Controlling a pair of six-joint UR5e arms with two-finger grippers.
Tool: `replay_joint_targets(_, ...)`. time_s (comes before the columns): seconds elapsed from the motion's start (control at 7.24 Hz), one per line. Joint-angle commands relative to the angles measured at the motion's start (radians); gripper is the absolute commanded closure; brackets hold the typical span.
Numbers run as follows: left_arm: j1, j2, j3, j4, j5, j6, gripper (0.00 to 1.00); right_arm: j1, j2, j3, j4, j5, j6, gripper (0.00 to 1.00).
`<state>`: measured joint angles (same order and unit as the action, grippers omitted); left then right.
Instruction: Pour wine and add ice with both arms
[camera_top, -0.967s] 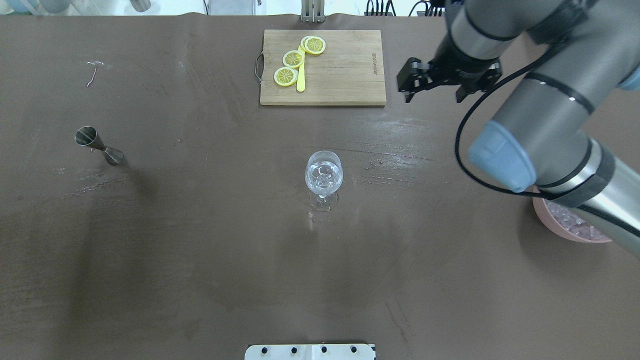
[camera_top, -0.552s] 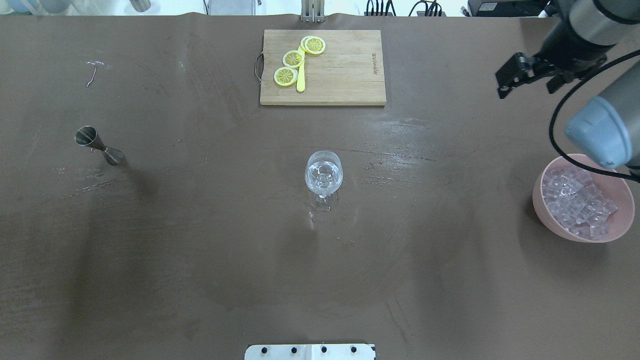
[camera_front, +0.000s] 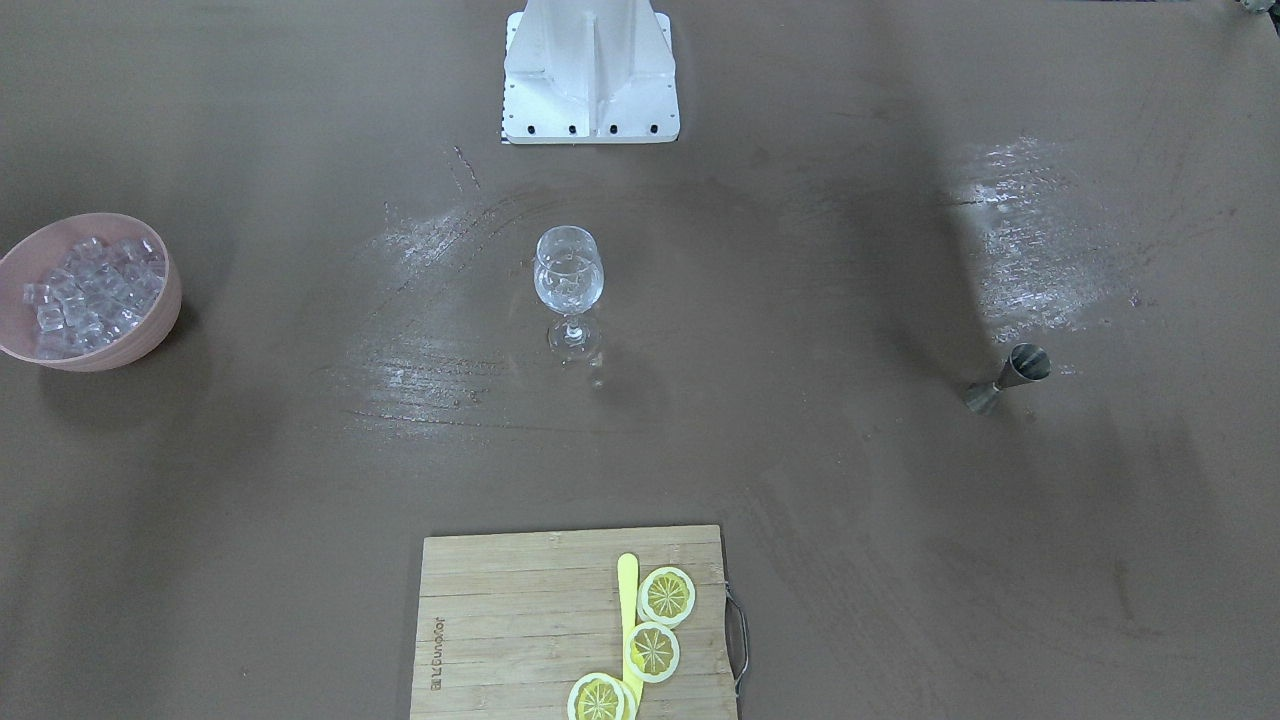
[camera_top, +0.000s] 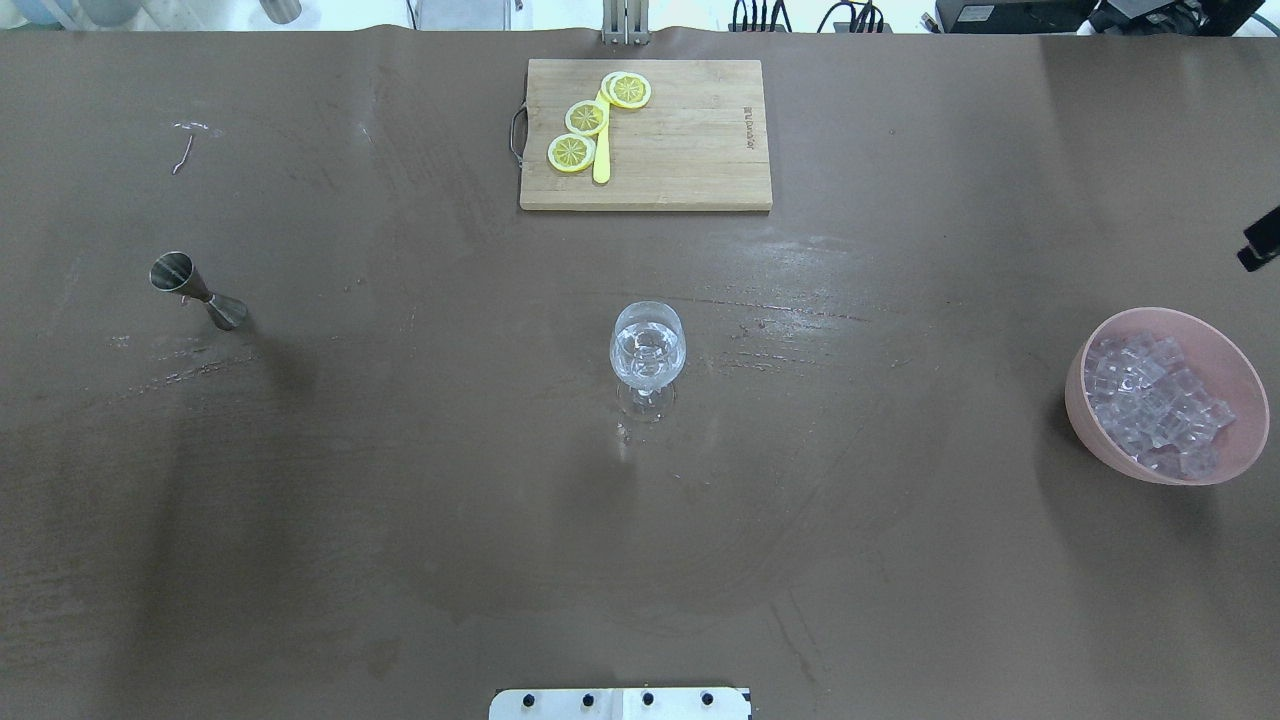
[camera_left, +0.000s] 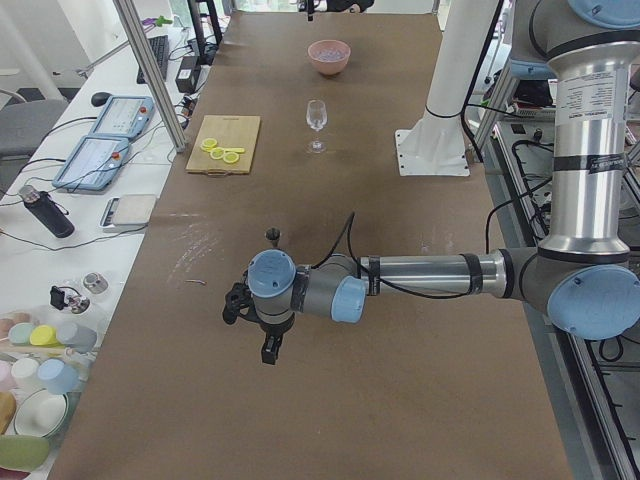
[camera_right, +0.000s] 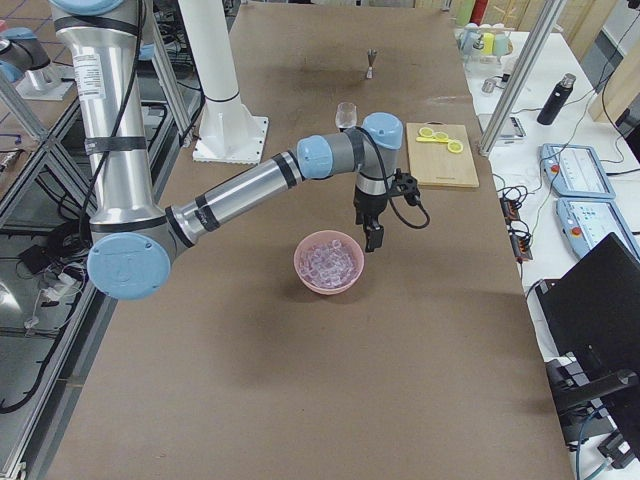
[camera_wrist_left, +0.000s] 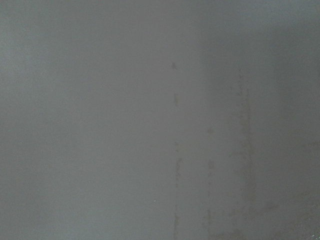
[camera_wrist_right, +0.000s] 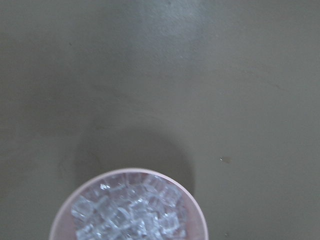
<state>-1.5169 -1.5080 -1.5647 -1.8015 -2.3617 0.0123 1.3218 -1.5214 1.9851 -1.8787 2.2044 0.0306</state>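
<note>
A clear wine glass (camera_top: 648, 350) stands at the table's middle, also in the front view (camera_front: 569, 275); a few clear ice cubes seem to lie in its bowl. A pink bowl (camera_top: 1076, 372) full of ice (camera_top: 1150, 405) sits at the right edge. My right gripper (camera_right: 373, 238) hangs just beyond the bowl (camera_right: 303, 272); only a black tip shows at the overhead view's right edge, and I cannot tell if it is open. The right wrist view looks down on the ice (camera_wrist_right: 130, 215). My left gripper (camera_left: 268, 350) hovers over bare table; I cannot tell if it is open. No wine bottle shows.
A steel jigger (camera_top: 195, 290) stands at the left. A wooden cutting board (camera_top: 690, 150) with lemon slices (camera_top: 587, 117) and a yellow knife lies at the far middle. The white pedestal (camera_front: 590, 75) is at the near edge.
My right arm has swung right, from beside the cutting board to almost out of the overhead view, uncovering the ice bowl. Nothing on the table has moved.
</note>
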Motion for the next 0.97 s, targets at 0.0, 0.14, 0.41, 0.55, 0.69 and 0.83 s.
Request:
replay_joint_targets(0.0, 0.000, 0.006, 0.000, -0.005, -0.001, 0.000, 0.02, 0.078, -0.139, -0.031, 0.004, -0.014, -0.126, 0.00)
replay_joint_targets(0.14, 0.000, 0.008, 0.000, -0.006, -0.001, 0.000, 0.02, 0.101, -0.157, -0.089, 0.004, -0.014, -0.126, 0.00)
replay_joint_targets(0.41, 0.000, 0.012, 0.000, -0.009, -0.001, 0.000, 0.02, 0.112, -0.177, -0.146, 0.108, -0.041, -0.124, 0.00)
replay_joint_targets(0.55, 0.001, 0.012, 0.002, -0.009, -0.001, 0.000, 0.02, 0.112, -0.180, -0.147, 0.146, -0.040, -0.123, 0.00)
replay_joint_targets(0.69, 0.001, 0.012, 0.002, -0.009, -0.001, 0.000, 0.02, 0.112, -0.180, -0.146, 0.148, -0.040, -0.123, 0.00)
replay_joint_targets(0.83, 0.001, 0.012, 0.002, -0.010, -0.001, 0.000, 0.02, 0.112, -0.177, -0.144, 0.148, -0.040, -0.120, 0.00)
